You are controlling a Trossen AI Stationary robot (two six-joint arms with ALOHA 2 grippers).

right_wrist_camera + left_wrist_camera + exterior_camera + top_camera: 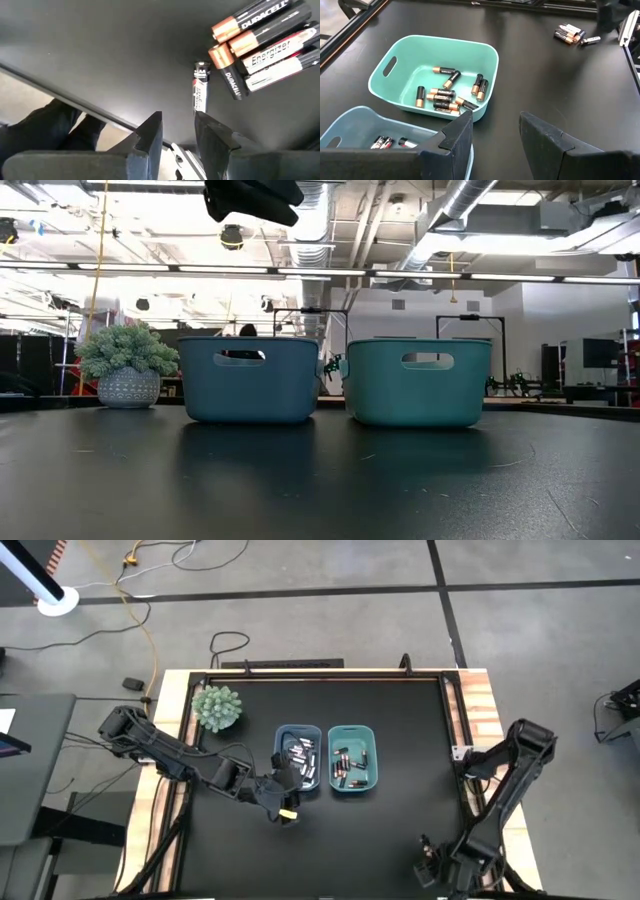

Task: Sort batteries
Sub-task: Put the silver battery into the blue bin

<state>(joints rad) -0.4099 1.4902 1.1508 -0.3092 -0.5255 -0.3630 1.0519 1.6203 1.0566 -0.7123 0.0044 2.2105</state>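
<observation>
Two bins stand side by side mid-table. The blue bin (298, 758) holds silvery batteries (387, 142); the teal bin (353, 758) holds dark, copper-ended batteries (445, 92). My left gripper (495, 122) hovers open over the blue bin's near right corner (283, 805) with nothing between its fingers. A small heap of loose batteries (260, 45) lies on the black table near its near right corner, and one silvery battery (200, 92) lies apart beside it. My right gripper (179, 122) points down just short of that single battery, open by a narrow gap, touching nothing.
A potted plant (217, 707) stands at the far left of the table, left of the blue bin. The table's edge rail (65, 102) runs close by my right gripper. Bare black tabletop (400, 840) lies between the bins and the near edge.
</observation>
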